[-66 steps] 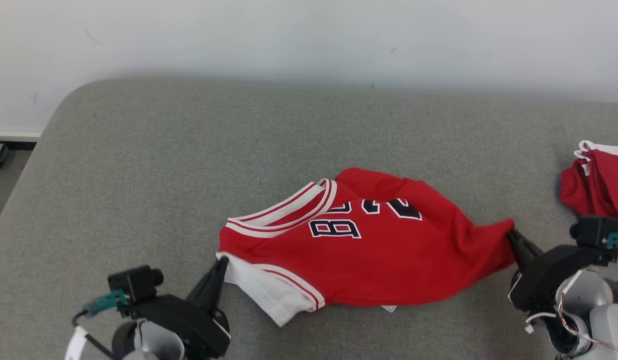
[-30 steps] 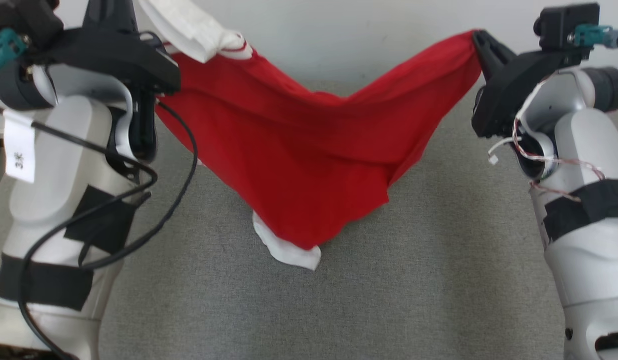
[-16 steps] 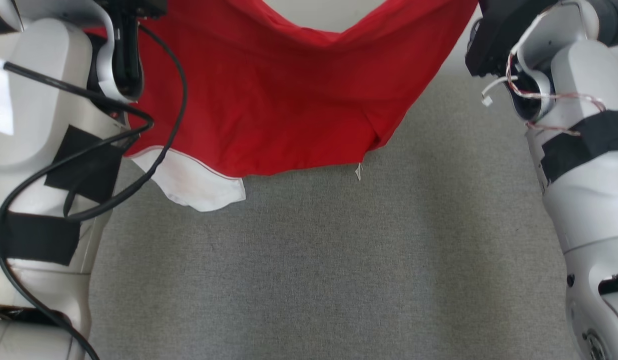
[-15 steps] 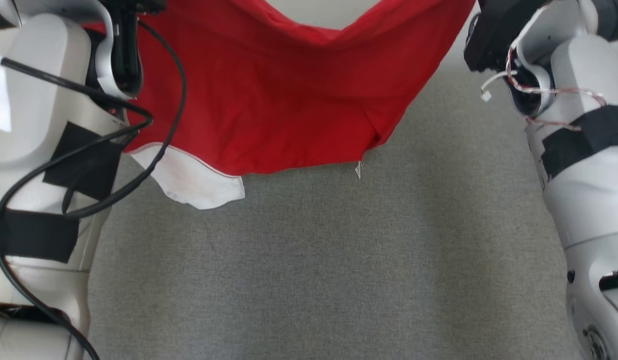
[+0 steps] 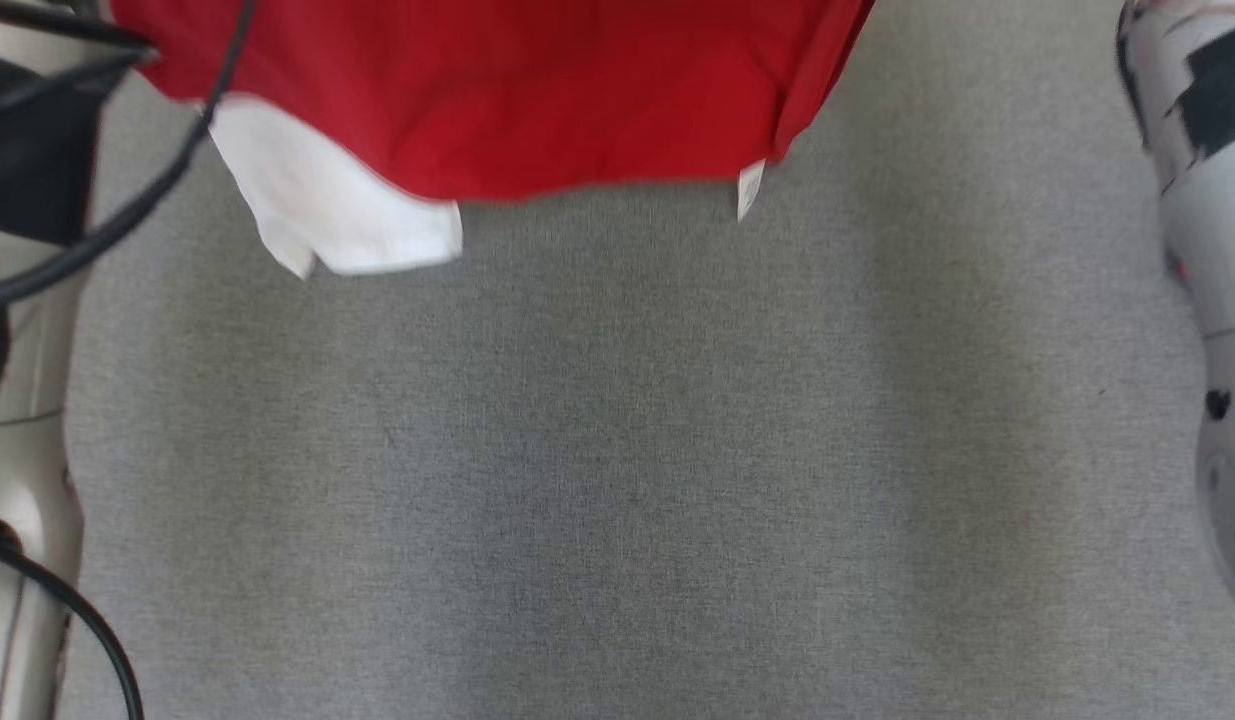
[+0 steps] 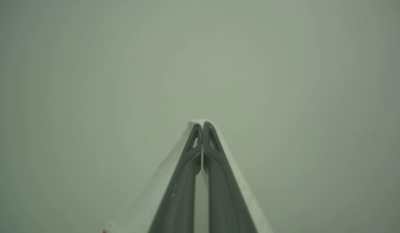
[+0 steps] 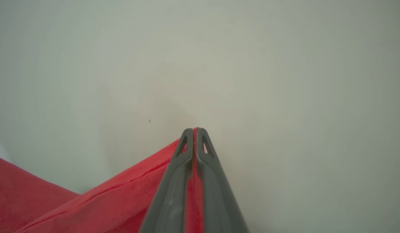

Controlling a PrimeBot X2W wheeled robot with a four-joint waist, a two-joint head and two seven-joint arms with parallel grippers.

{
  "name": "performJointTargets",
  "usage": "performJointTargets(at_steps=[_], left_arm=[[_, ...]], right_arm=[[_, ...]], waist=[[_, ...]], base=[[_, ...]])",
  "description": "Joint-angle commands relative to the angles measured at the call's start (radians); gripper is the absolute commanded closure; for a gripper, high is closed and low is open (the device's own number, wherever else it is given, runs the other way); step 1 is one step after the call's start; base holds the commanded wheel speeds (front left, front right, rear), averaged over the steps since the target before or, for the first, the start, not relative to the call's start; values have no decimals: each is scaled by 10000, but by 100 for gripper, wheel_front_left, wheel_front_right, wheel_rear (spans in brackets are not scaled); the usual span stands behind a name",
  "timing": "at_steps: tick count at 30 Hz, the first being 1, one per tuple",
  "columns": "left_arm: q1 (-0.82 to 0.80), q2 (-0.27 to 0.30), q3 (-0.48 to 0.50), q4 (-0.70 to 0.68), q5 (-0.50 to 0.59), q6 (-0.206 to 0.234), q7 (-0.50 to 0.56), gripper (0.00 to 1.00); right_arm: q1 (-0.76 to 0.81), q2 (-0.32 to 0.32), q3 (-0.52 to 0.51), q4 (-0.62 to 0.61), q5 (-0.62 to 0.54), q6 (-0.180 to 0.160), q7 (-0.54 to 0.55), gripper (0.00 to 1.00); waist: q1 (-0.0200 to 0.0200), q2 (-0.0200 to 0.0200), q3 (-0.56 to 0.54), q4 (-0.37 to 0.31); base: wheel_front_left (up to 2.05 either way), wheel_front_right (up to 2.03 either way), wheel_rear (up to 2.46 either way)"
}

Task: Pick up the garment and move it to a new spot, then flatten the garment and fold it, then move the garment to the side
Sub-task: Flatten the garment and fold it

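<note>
The garment (image 5: 497, 100) hangs spread above the grey surface (image 5: 617, 480), its white edge (image 6: 138, 210) clamped in the left jaws and its red cloth (image 7: 89, 200) clamped in the right jaws.

The garment (image 5: 517, 90) is soft matt red cloth, with a white cloth sleeve (image 5: 327, 215). The grey surface (image 5: 617, 450) below looks like rough woven fabric. The right forearm (image 5: 1217, 260) has a smooth, slightly glossy pale plastic shell. The right gripper (image 7: 194, 131) is of matt dark grey plastic.
</note>
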Motion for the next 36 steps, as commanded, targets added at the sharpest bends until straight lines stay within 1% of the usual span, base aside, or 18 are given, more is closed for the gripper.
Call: performJointTargets(at_steps=[1,5,8,10,13,17,18,21,25,28,30,33,36], left_arm=[[-299,35,116,-223,128,-20,-74,100],[-594,58,357,-996,498,23,-84,100],[-624,24,685,-2138,1119,209,-86,100],[-456,-104,966,-2879,1448,377,-87,100],[-55,-357,1219,-3675,1867,356,-87,100],[434,-733,1409,-4124,2028,93,-86,100],[434,-733,1409,-4124,2028,93,-86,100],[885,-928,1431,-4149,2027,-195,-88,100],[1728,-1084,1375,-4270,1820,-453,-88,100],[2639,-1138,1269,-4432,1491,-745,-89,100],[3375,-1153,1289,-4533,1181,-889,-89,100],[4521,-1167,1223,-4934,851,-965,-89,100],[5819,-1164,1089,-5253,459,-943,-89,100]], right_arm=[[-460,-58,-93,133,-151,-1,-437,100],[-1245,-20,-382,481,-580,-1,-1510,100],[-1840,-45,-826,687,-1056,-1,-2482,100],[-2119,-22,-1078,828,-1368,-1,-3013,100],[-2231,1,-1441,966,-1900,-1,-3376,100],[-2202,4,-1671,1253,-2490,-1,-3498,100],[-2202,4,-1671,1253,-2490,-1,-3498,100],[-1921,-112,-1549,1496,-2755,-1,-3491,100],[-1427,-354,-1010,1758,-2650,-1,-3112,100],[-792,-619,-537,1761,-2266,-1,-2653,100],[-294,-828,-299,1606,-1765,-1,-2262,100],[678,-1199,-58,1078,-951,-1,-1600,100],[1883,-1606,181,309,-307,-1,-818,100]], waist=[[-3,-2,980,64],[-3,-2,1422,77],[-3,-2,1675,121],[-3,-2,1875,135],[-3,-2,2217,179],[-3,-2,2849,306],[-3,-2,2849,306],[-3,-2,3166,440],[-3,-2,3220,683],[-3,-2,2957,839],[-3,-2,2681,916],[-3,-2,2114,1009],[-3,-2,1471,1056]], base=[[0,0,0],[0,0,0],[0,0,0],[0,0,0],[0,0,0],[0,0,0],[0,0,0],[0,0,0],[0,0,0],[0,0,0],[0,0,0],[0,0,0],[0,0,0]])
